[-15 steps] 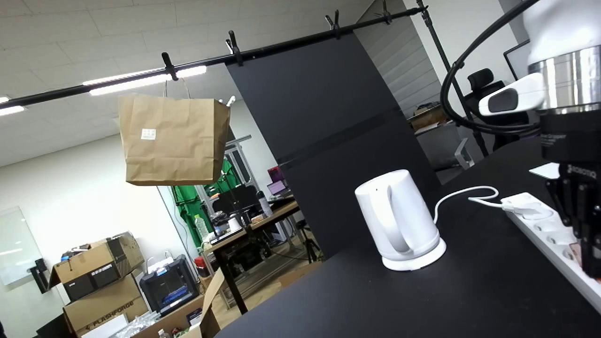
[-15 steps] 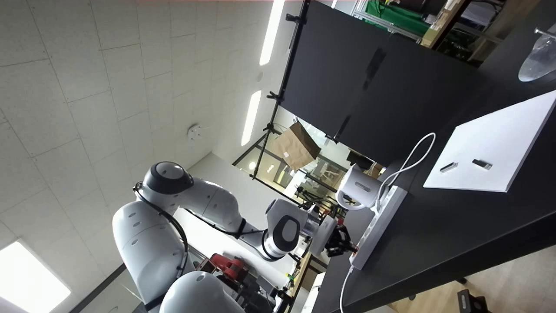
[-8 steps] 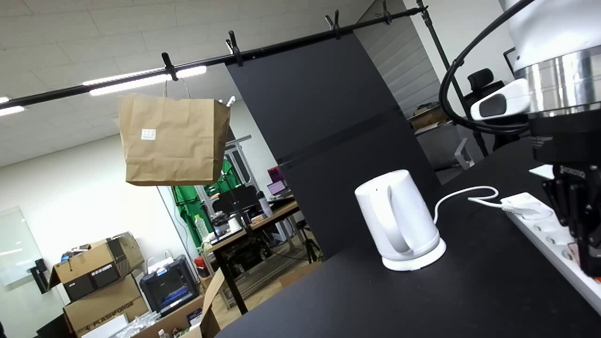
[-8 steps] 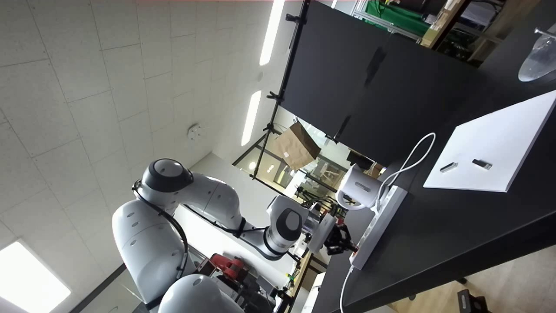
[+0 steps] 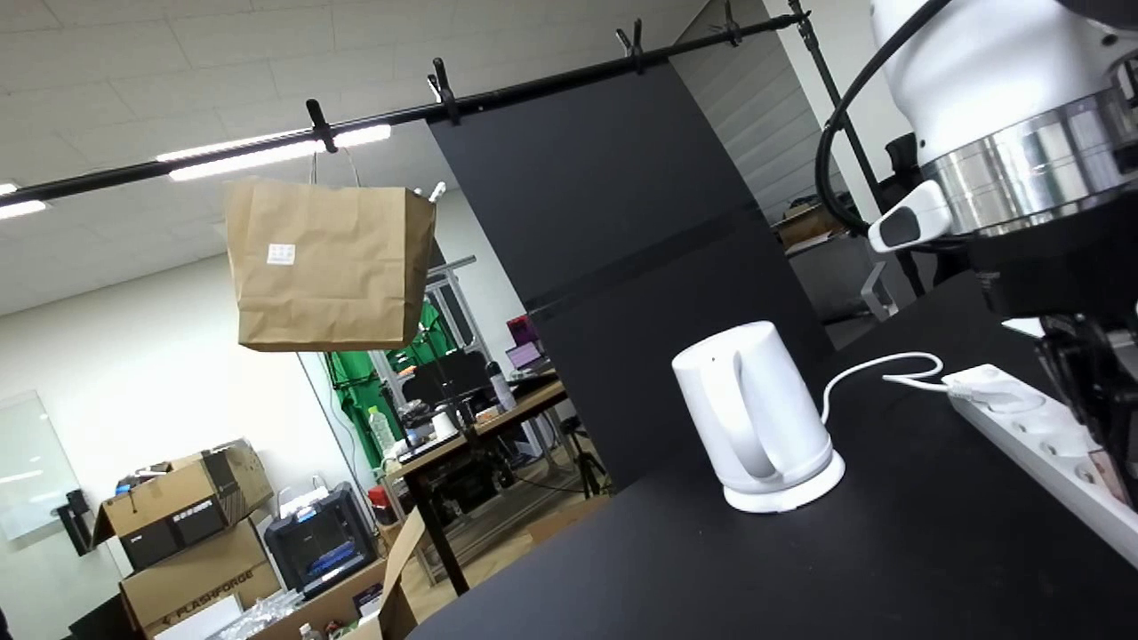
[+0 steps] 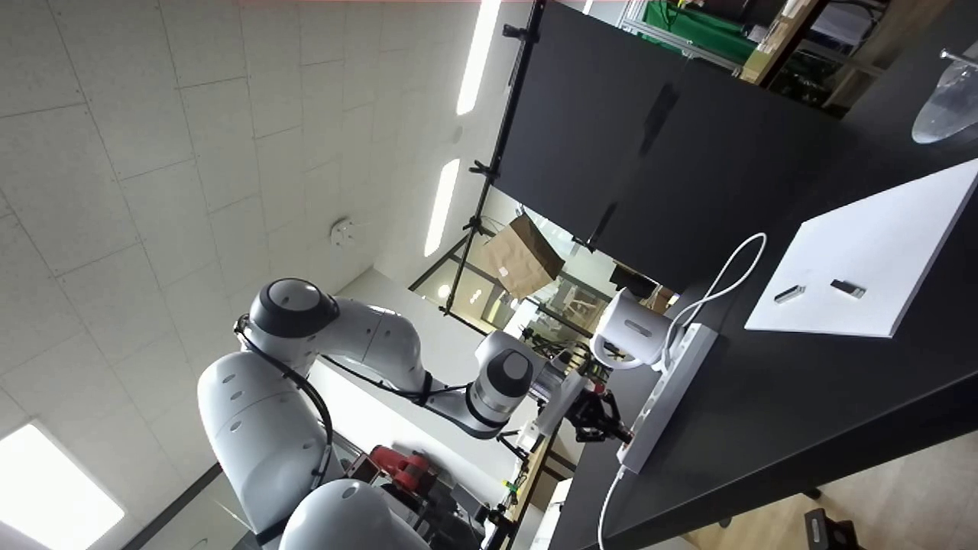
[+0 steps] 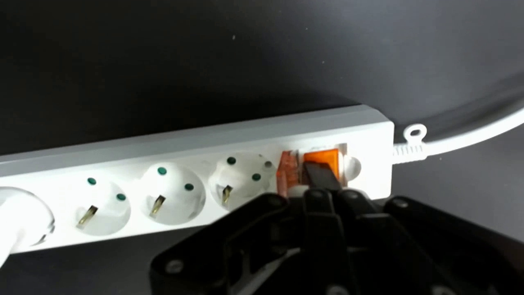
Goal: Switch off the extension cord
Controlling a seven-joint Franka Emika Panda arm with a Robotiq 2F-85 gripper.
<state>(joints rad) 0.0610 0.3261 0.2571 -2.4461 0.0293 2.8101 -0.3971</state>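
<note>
The extension cord (image 7: 374,164) is a long white power strip with a row of round sockets. It lies on the dark table and shows in both exterior views (image 5: 1013,427) (image 6: 676,393). At its cable end in the wrist view sit an orange rocker switch (image 7: 327,156) and a raised reddish translucent piece (image 7: 288,172) beside it. My gripper (image 7: 323,178) has its fingers together, with nothing seen between them. The fingertips overlap the near part of the orange switch and hide it; they appear to touch it. In an exterior view the gripper (image 6: 625,435) reaches the strip's near end.
A white kettle (image 5: 756,422) stands on its base near the strip's far end. Its white cord (image 6: 733,267) loops to a plug in the strip. A white board (image 6: 856,260) with two small handles lies on the table. A white cable (image 7: 475,139) leaves the strip's switch end.
The wrist has tilted and moved left in an exterior view while the fingertips stay at the switch end. The strip has shifted slightly on the table.
</note>
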